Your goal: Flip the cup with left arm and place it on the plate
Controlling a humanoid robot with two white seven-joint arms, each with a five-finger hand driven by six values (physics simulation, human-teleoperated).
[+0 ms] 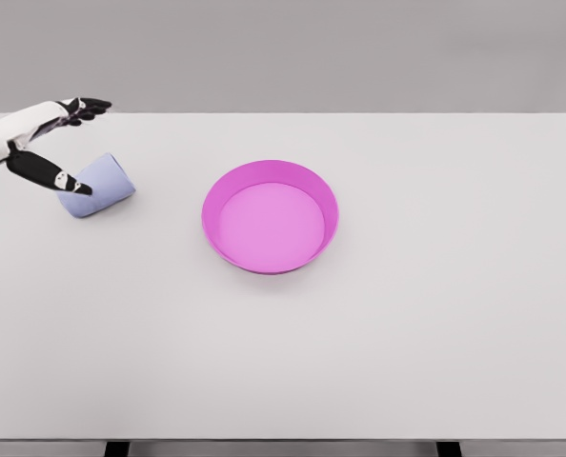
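A pale lavender cup (100,186) lies on its side at the left of the white table, tilted. My left hand (66,143) comes in from the left edge just above and left of it. The fingers (90,108) are spread out and the thumb (52,174) reaches over the cup's left part. The hand does not enclose the cup. A round magenta plate (270,216) with a raised rim sits near the middle of the table, well to the right of the cup. The right arm is out of view.
The white table (407,314) fills the view, its front edge at the bottom and its far edge against a grey wall.
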